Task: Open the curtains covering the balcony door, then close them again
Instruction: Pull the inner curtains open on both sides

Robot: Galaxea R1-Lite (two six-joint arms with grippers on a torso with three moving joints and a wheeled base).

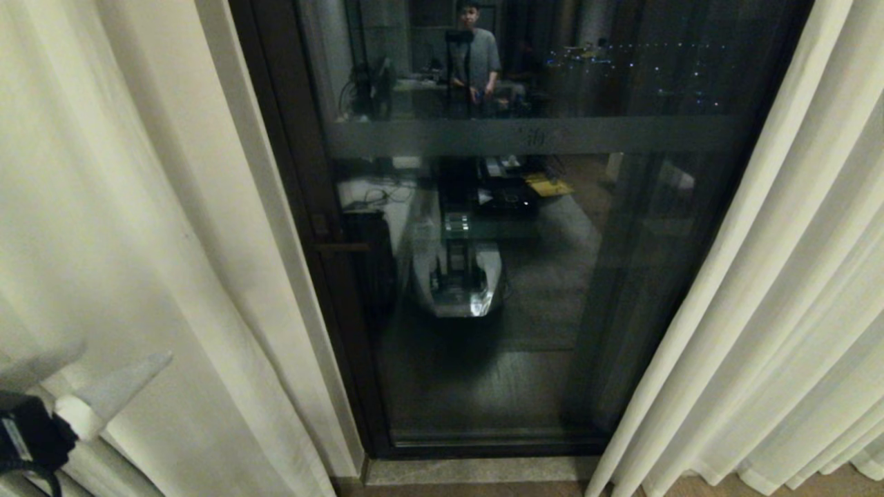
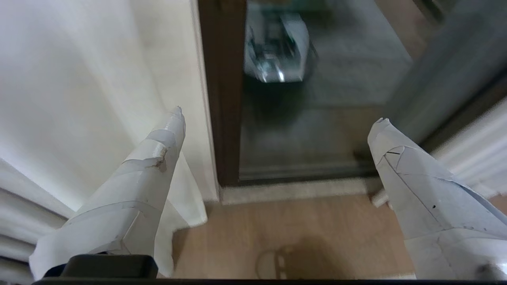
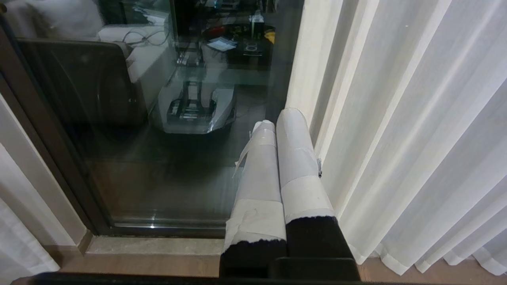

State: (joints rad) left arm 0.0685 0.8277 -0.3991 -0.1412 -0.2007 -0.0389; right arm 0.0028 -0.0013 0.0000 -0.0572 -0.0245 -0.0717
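Bare balcony door [image 1: 525, 276], curtains [image 1: 780, 310] parted, beside wide-spread left gripper [image 2: 277, 118].

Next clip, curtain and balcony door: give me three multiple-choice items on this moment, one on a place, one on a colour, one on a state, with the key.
1. Where is the left gripper in the head view?
A. low at the left, before the left curtain
B. against the glass
C. at the right curtain

2. What colour is the frame of the balcony door?
A. white
B. dark brown-black
C. red

3. How do the curtains stand?
A. drawn across the glass
B. parted, glass exposed
C. lying on the floor

Key: 1 A, its pale fingers show in the lower left corner. 2 B, the frame is dark against the cream wall strip. 3 B, panels hang at both sides.
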